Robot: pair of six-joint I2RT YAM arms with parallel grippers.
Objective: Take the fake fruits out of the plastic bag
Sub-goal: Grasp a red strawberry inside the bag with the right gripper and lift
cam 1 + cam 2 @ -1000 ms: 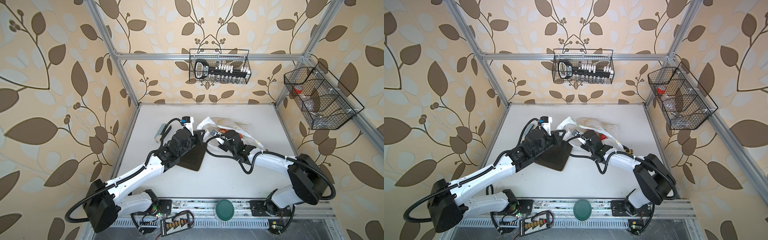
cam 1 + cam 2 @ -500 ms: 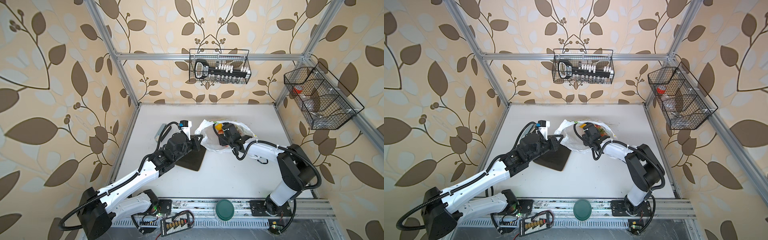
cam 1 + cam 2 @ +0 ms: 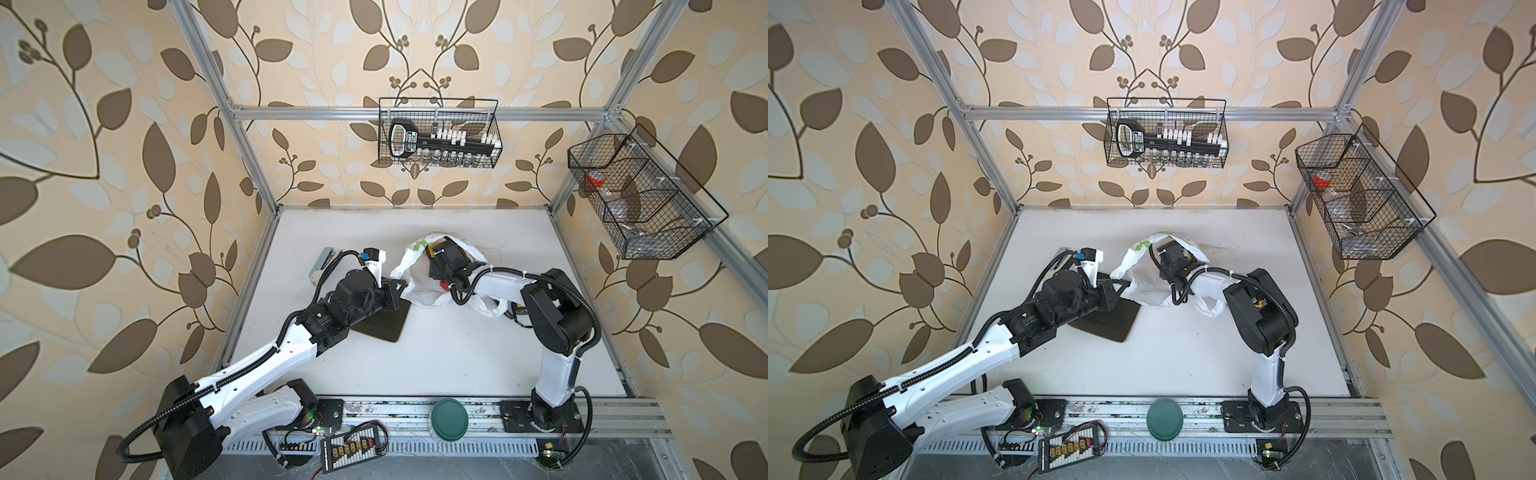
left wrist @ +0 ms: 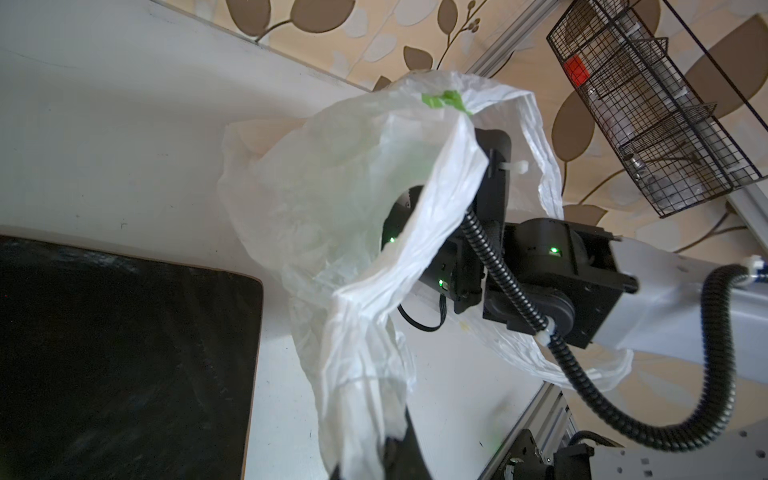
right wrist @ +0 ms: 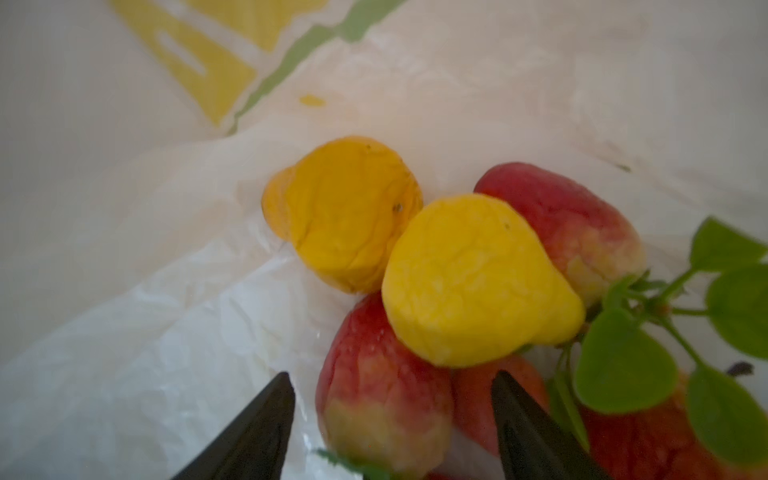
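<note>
Inside the plastic bag (image 5: 166,332), on its crinkled white floor: the fake fruits (image 5: 478,282), heaped and touching. Two yellow pears side by side, the paler one lying over two red-yellow peaches (image 5: 382,386); a green leafy sprig (image 5: 623,365) against the edge of the heap. Right gripper (image 5: 392,419) deep in the bag's mouth, fingers released and spread to either side of the nearer peach, holding nothing. In both top views, the bag (image 3: 419,286) (image 3: 1142,286) crumpled near the middle of the white table (image 3: 457,353), mouth lifted, the right arm's fingers hidden inside it. Left gripper (image 3: 397,289) clenched on the bag's rim, holding a bunched strip of plastic up; in the left wrist view, film drawn down tight to the fingers (image 4: 399,453). Just beside the bag, partly under the left arm: a black square plate (image 3: 382,320). Farther off, a round green lid (image 3: 449,419) on the front rail, a wire basket (image 3: 440,137) on the back wall, another wire basket (image 3: 640,199) on the side wall
</note>
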